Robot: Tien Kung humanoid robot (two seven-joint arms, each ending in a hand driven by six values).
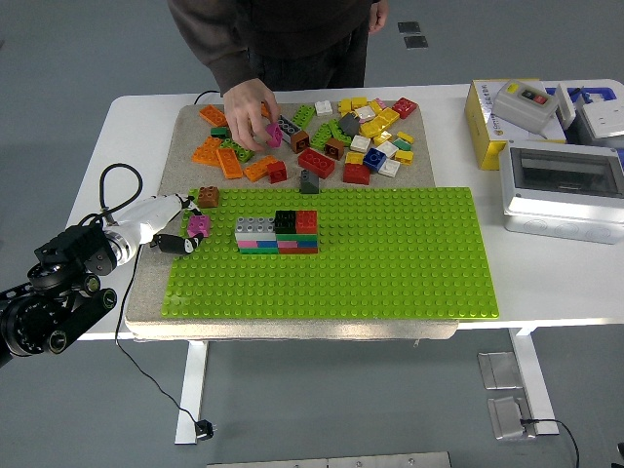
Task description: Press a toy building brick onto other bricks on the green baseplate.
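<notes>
A green baseplate lies on a beige mat. A small block of stacked bricks stands on its left part, with grey, black and red bricks on top. My left hand is at the plate's left edge, fingers curled on a pink brick. A brown brick sits just behind it. A person's hand holds a magenta brick above the loose pile of bricks at the back of the mat. My right arm is out of view.
A grey and white electrical box and a yellow box with a switch unit stand at the right of the table. A black cable loops beside my left arm.
</notes>
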